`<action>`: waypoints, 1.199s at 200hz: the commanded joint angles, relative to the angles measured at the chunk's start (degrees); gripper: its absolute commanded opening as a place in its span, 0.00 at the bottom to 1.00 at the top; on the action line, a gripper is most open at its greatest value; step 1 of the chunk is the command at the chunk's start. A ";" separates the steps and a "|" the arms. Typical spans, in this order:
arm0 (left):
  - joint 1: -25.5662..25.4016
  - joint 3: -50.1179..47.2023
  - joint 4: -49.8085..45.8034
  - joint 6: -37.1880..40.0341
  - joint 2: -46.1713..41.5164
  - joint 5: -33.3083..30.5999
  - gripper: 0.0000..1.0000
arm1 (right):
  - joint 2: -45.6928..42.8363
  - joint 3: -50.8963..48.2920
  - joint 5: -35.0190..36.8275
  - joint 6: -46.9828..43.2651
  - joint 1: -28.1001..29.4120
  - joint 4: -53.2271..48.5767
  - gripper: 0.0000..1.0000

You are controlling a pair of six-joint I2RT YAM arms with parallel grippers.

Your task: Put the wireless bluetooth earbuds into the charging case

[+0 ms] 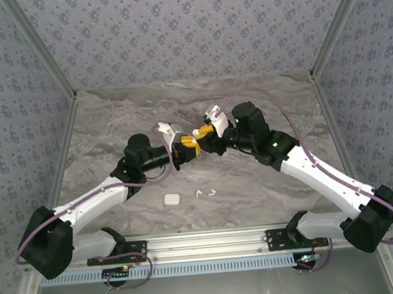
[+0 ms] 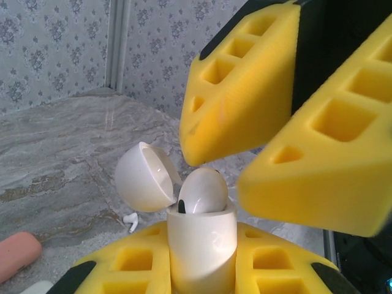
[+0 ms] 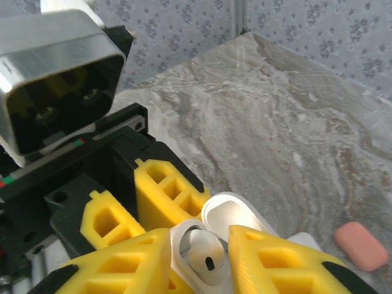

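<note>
Table (image 1: 113, 119) first: grey marbled top, floral-papered walls on three sides. Above its middle, both arms lifted and meeting tip to tip, well clear of the surface.

Left gripper (image 2: 202, 260) clamped tight on the lower body of the white charging case (image 2: 202, 236), case upright, lid (image 2: 142, 177) hinged back and open. Right gripper (image 3: 199, 260) just above the case mouth, yellow latticed fingers (image 2: 245, 92) parted a little, flanking but apparently not pinching the earbud (image 2: 204, 191). Earbud standing in the case's well, glossy white bulb with a small dark slot poking above the rim. Probably not fully seated, judging by the amount exposed.

Down on the table, near the arm bases: closed white case (image 1: 172, 198), and near it to the right two loose earbuds (image 1: 199, 193), apart from the case. Pink case (image 3: 361, 246) lying flat further off. One small white bud (image 2: 130, 222) on the marble below the open lid, perhaps one of that pair.

Handling, as a judgement: very light, rigid, smooth plastic, likely to slip or twist between fingertips and to skitter if nudged. Best taken across the bulb, stem left free to point down into the well. Gentle squeeze only, then a light press to seat. Case likewise slick, so a low, firm hold seems sensible.

Writing: no brand, label or lettering readable on cases, buds or grippers.
</note>
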 commanded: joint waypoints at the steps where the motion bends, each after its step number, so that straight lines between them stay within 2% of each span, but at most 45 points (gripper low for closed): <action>1: -0.30 0.67 3.25 0.27 -1.57 -0.08 0.00 | -0.28 3.42 -7.29 1.93 -2.02 -2.02 0.39; 48: -0.29 0.36 3.40 0.36 -1.94 -0.47 0.00 | -3.37 5.43 -8.89 6.72 -8.73 -1.07 0.55; 69: -0.26 0.05 3.45 0.51 -2.32 -1.22 0.00 | -2.69 5.60 -6.06 8.16 -12.76 -5.42 0.60; 102: -0.30 -0.23 2.70 0.97 -2.96 -1.76 0.00 | 1.29 4.68 -0.56 11.01 -19.46 -14.01 0.61; 131: -0.30 -0.30 2.34 1.24 -3.34 -2.21 0.00 | 6.81 1.84 4.71 12.59 -22.76 -17.63 0.62; 179: -0.25 0.04 1.52 1.57 -3.46 -2.35 0.00 | 19.88 1.61 10.18 13.97 -25.14 -19.49 0.60; 240: -0.26 0.40 0.38 2.01 -3.72 -2.74 0.00 | 32.02 3.49 12.17 15.79 -25.97 -17.48 0.51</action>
